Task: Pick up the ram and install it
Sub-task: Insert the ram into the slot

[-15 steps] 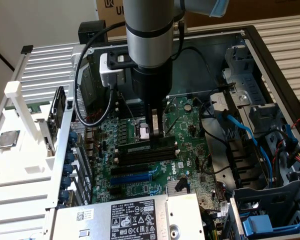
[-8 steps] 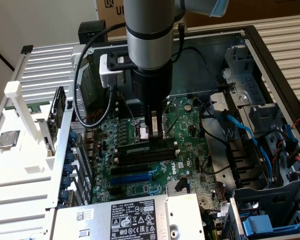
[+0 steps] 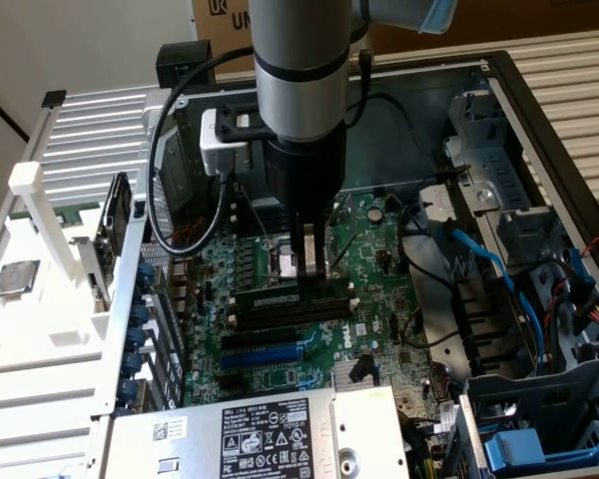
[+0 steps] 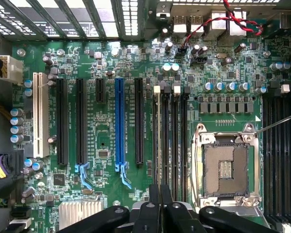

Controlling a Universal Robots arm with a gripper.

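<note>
My gripper (image 3: 314, 267) hangs straight down from the arm into the open computer case, its fingertips at the black memory slots (image 3: 290, 304) on the green motherboard (image 3: 374, 249). In the wrist view the gripper (image 4: 160, 196) has its two fingers pressed nearly together. A thin pale edge, which I take for the ram (image 4: 158, 141) seen edge-on, runs out from between them. It lies along the outermost memory slot (image 4: 168, 145), between the white end clips (image 4: 157, 89). The gripper hides the ram's other half.
The open CPU socket (image 4: 226, 167) lies right beside the slots. Expansion slots, one of them blue (image 4: 119, 121), lie on their other side. A silver CPU chip (image 3: 15, 277) rests on the white rack at the exterior view's left. Power supply (image 3: 270, 434) in front, cables and drive cages (image 3: 509, 269) at the right.
</note>
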